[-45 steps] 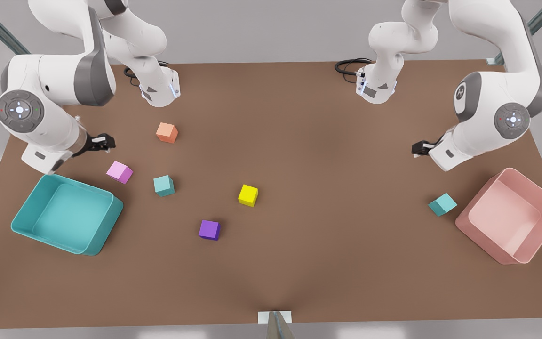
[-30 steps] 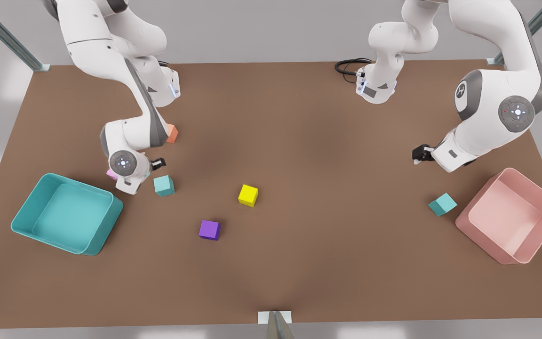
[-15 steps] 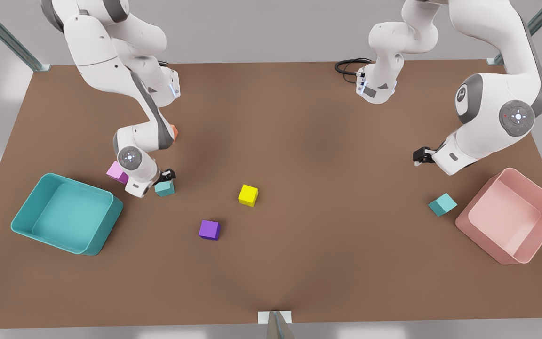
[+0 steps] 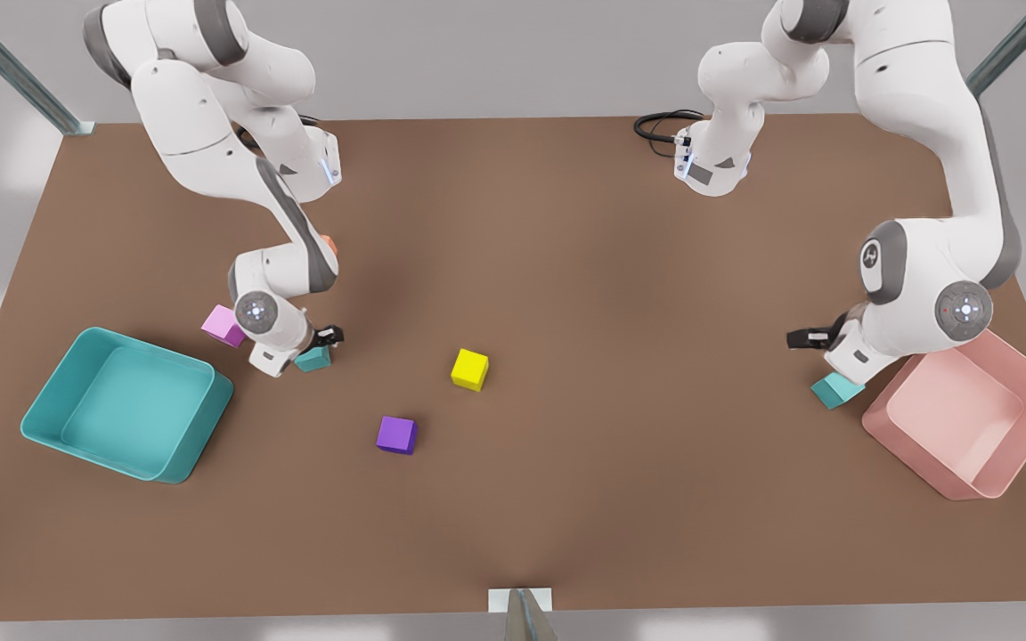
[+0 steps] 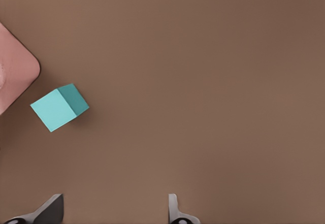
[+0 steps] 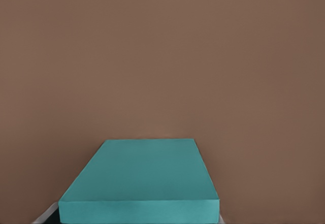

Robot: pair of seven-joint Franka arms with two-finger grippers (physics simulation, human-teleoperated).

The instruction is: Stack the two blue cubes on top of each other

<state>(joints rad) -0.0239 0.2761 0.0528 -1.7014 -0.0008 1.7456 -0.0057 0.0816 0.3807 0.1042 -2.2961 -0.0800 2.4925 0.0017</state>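
Nothing is stacked yet: one blue cube (image 4: 313, 360) sits toward the worktop's (image 4: 566, 499) front-view-left edge under the right gripper (image 4: 324, 338), whose grip cannot be told, while the other blue cube (image 4: 834, 392) lies by the pink bin (image 4: 1012, 463), near the left gripper (image 4: 805, 337), which is spread apart and empty.

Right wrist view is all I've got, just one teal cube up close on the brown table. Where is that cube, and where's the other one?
Observer: Your cube sits near a pink cube and the teal bin, with the right gripper low at it.
Operator: And the second?
Observer: The second blue cube lies next to the pink bin, at the front view's right.
Operator: Left gripper?
Observer: The left gripper is open, beside that cube, not over it.
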